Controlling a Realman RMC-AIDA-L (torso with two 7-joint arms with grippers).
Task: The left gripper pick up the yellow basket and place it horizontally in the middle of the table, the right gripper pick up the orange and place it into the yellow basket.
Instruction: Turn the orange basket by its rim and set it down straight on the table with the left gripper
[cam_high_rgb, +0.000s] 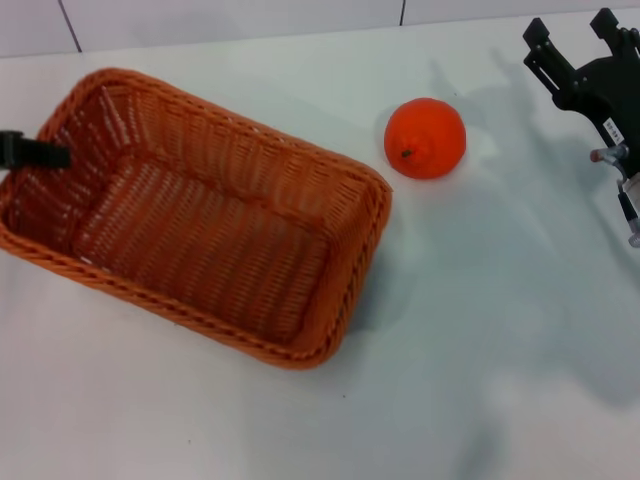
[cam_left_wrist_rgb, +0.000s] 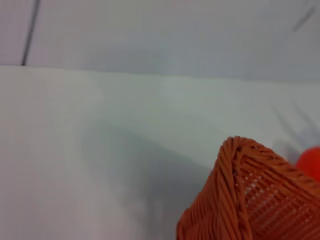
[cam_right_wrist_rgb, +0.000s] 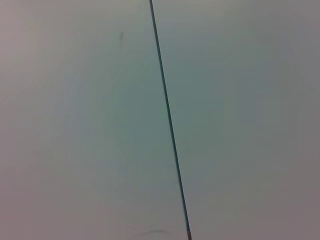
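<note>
Left hand (cam_high_rgb: 40, 153) at basket (cam_high_rgb: 200, 215) rim — orange (cam_high_rgb: 426, 138) apart.

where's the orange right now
In the head view the orange sits on the white table, right of centre toward the far edge, just off the yellow basket's far right corner and not in it; the right gripper is farther right.

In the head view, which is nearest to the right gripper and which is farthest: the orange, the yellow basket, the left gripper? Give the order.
Measured from the right gripper, at the far right:
1. The orange, on the table just left of it.
2. The yellow basket, further left, empty.
3. The left gripper, at the basket's far left rim.
</note>
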